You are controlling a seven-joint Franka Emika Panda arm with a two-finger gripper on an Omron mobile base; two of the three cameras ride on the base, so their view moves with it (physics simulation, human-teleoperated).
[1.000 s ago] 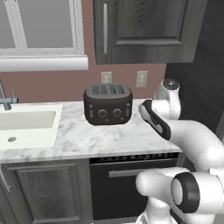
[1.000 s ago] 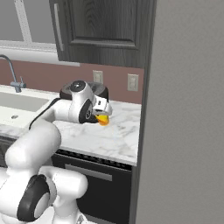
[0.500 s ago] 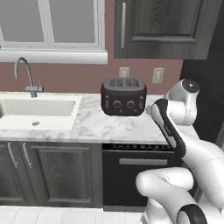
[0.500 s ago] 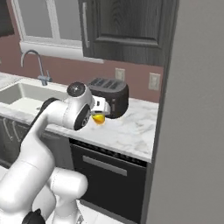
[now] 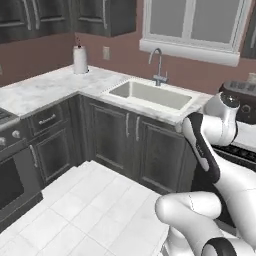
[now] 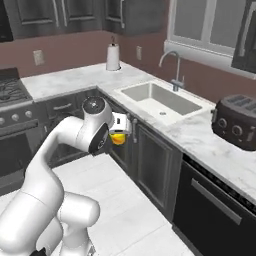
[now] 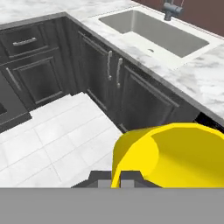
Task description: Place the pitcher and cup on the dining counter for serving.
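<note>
— Where is your cup (image 7: pixel 168 155) at this moment?

— You have it in the gripper (image 6: pixel 121 131). The jaws are clenched on the rim of the cup, and in the hand view the yellow cup lies large just above the finger tips. In the right base view you see it as a small orange-yellow thing at the end of the arm, hanging in the air in front of the dark cabinets (image 6: pixel 150 160), near the sink (image 6: pixel 159 99) corner.

— So which step is this?

— I judge it is the carry — the cup is grasped, and you bring it to the dining counter (that counter I cannot find in these pictures, and the pitcher also not).

— What does the next move ask from you?

— Drive the base until the marble table appears, hold the cup level and away from the worktop (image 5: pixel 55 87) edge, then lower it on a free place before you release.
</note>
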